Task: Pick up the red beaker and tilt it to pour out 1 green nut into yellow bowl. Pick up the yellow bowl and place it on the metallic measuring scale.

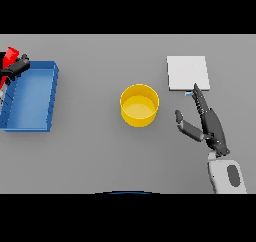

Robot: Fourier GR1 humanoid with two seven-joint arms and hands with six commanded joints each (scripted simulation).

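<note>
The yellow bowl stands upright at the middle of the table; I see only yellow inside it. The red beaker is at the far left edge, over the far left corner of a blue bin. My left hand is curled round the beaker, which is partly hidden by it. The metallic scale is a pale square plate at the far right. My right hand is open, fingers straight and pointing toward the scale, thumb out toward the bowl. It is to the right of the bowl, not touching it.
A blue open bin lies at the left side of the table, well apart from the bowl. A small blue mark shows at the scale's near edge, by my right fingertips.
</note>
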